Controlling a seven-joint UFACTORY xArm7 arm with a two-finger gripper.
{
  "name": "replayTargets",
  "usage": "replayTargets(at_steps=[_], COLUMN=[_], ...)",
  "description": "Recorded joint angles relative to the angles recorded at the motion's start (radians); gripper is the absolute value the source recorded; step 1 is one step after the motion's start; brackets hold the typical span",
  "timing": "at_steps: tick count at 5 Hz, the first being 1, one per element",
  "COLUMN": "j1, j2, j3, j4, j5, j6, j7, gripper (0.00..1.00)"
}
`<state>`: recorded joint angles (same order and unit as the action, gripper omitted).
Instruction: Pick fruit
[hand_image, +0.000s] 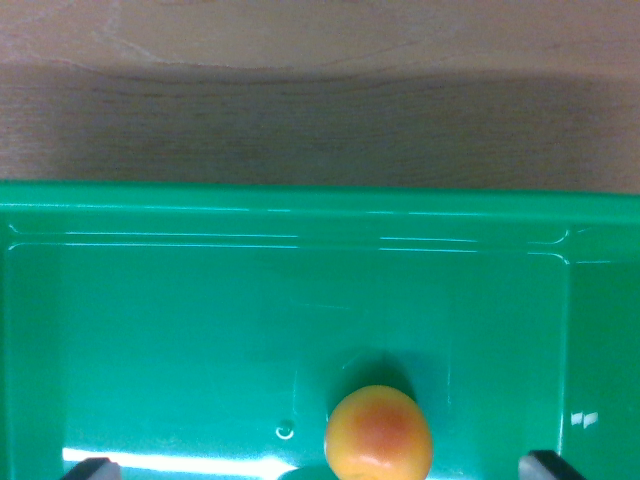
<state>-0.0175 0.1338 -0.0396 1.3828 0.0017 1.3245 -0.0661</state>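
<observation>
An orange-yellow round fruit (379, 435) lies on the floor of a green plastic bin (300, 215), at the bottom middle of the wrist view. Only the dark tips of my gripper's fingers show, one at the bottom left (92, 468) and one at the bottom right (548, 466). They stand wide apart, so my gripper (320, 470) is open, with the fruit between the tips and a little toward the wrist view's right. Nothing is held.
The bin's far rim runs across the view's middle, its right wall (605, 350) rising at the side. Beyond the rim is a wooden tabletop (320, 100) with a broad shadow across it.
</observation>
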Motion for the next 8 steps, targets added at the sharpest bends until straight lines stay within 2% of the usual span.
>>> replayTargets(at_steps=[1, 2, 3, 4, 5, 6, 7, 8], j1=[-0.0019, -0.0019, -0.004, -0.004, -0.0062, -0.0062, -0.0083, -0.0083], j2=[0.008, 0.008, 0.017, 0.017, 0.027, 0.027, 0.036, 0.036], j3=[-0.002, -0.002, -0.003, -0.003, -0.005, -0.005, -0.007, -0.007], j4=[-0.034, -0.034, -0.07, -0.07, -0.11, -0.11, -0.147, -0.147], j5=[-0.0006, -0.0006, -0.0013, -0.0013, -0.002, -0.002, -0.0027, -0.0027], j6=[-0.042, -0.042, -0.086, -0.086, -0.135, -0.135, -0.179, -0.179], j7=[-0.007, -0.007, -0.015, -0.015, -0.023, -0.023, -0.03, -0.03], gripper=[0.0, 0.0, 0.0, 0.0, 0.0, 0.0, 0.0, 0.0])
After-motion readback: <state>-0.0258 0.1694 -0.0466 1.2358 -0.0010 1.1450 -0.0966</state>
